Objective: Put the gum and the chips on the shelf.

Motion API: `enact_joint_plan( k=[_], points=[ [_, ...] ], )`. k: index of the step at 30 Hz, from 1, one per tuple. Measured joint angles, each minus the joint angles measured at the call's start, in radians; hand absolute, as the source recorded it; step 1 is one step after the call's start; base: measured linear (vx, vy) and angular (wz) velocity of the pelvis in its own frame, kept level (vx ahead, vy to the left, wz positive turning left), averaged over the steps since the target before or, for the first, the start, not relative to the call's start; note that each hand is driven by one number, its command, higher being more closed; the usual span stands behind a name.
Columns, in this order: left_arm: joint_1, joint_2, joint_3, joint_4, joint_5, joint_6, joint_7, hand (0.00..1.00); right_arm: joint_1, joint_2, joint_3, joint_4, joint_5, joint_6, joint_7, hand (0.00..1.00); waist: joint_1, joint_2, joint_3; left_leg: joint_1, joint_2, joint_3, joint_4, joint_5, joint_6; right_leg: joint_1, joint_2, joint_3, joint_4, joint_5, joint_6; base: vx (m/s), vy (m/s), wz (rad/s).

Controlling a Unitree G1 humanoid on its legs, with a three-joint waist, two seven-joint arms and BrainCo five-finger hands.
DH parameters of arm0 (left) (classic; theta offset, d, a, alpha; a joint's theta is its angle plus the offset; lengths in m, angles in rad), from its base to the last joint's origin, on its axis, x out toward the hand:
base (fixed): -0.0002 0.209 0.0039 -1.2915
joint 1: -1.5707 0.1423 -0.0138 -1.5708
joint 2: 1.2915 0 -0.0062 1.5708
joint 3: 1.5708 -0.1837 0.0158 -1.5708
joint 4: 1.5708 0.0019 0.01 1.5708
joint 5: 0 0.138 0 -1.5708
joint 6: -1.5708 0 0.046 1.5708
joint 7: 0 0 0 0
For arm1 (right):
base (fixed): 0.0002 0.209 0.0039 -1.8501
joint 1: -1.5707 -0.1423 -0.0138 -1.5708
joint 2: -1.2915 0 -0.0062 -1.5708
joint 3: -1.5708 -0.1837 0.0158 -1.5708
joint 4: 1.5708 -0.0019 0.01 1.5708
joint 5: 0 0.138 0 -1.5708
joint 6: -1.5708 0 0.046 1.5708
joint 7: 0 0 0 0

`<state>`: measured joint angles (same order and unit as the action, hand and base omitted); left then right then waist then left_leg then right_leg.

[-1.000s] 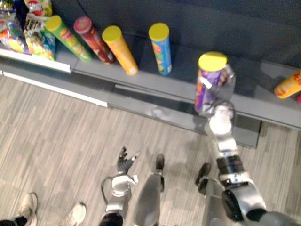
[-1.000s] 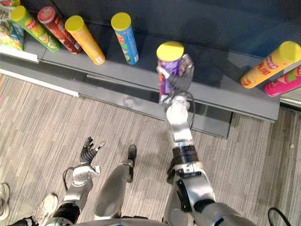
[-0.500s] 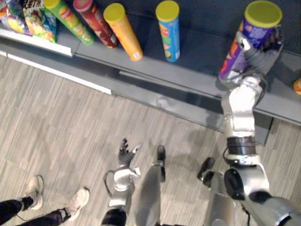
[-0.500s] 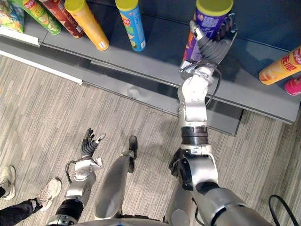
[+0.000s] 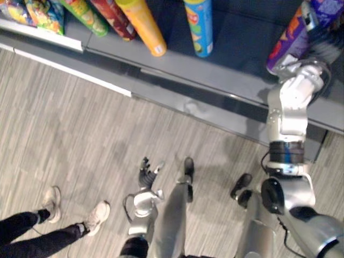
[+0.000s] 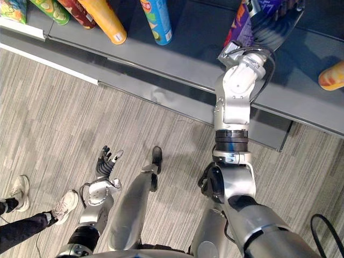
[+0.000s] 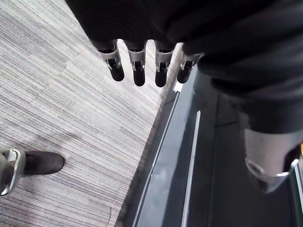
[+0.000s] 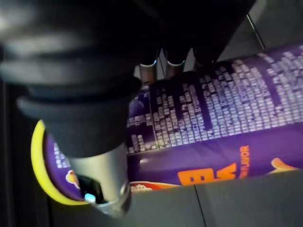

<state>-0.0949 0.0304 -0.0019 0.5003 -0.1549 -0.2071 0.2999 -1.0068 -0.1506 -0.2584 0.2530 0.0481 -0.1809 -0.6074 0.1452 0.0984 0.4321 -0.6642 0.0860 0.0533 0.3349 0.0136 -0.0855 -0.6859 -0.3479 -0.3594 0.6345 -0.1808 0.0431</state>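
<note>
A purple chips can (image 5: 286, 42) with a yellow lid (image 8: 39, 158) is tilted over the grey shelf (image 5: 226, 75) at the far right. My right hand (image 5: 321, 47) is shut on the can; in the right wrist view its fingers (image 8: 166, 60) and thumb (image 8: 102, 182) wrap the purple can (image 8: 227, 123). The can's base is at the shelf board; I cannot tell whether it touches. My left hand (image 5: 147, 174) hangs low over the floor, fingers (image 7: 137, 71) straight and holding nothing.
Blue (image 5: 200, 27), orange (image 5: 142, 24), red (image 5: 114, 19) and green (image 5: 86, 16) chips cans stand along the shelf to the left, with snack bags (image 5: 32, 11) beyond. An orange can (image 6: 332, 75) stands at the far right. A person's legs and shoes (image 5: 54, 212) are at lower left.
My right arm has reached farther over the shelf with the purple can. The view has shifted downward. The person's legs have come farther in at lower left. My left hand stays put.
</note>
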Motion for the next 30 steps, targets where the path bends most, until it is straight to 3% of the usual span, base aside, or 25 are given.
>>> enact_joint_plan(
  k=[24, 30],
  points=[
    [0.008, -0.029, 0.000, -0.097, -0.004, -0.002, 0.000, 0.00, -0.026, -0.010, -0.005, 0.036, 0.041, -0.015, -0.024, 1.00, 0.006, 0.015, 0.007, -0.156, 0.016, 0.014, 0.090, -0.012, -0.009, -0.171, -0.021, 0.021, 0.118, -0.040, -0.027, 0.00, -0.018, 0.01],
    [0.010, -0.029, 0.001, -0.123, -0.038, -0.002, 0.001, 0.00, -0.063, -0.042, -0.006, 0.037, 0.042, -0.024, -0.026, 1.00, 0.024, 0.020, 0.007, -0.183, 0.015, 0.015, 0.094, -0.005, -0.006, -0.206, -0.024, 0.029, 0.130, -0.041, -0.029, 0.00, -0.014, 0.01]
  ],
)
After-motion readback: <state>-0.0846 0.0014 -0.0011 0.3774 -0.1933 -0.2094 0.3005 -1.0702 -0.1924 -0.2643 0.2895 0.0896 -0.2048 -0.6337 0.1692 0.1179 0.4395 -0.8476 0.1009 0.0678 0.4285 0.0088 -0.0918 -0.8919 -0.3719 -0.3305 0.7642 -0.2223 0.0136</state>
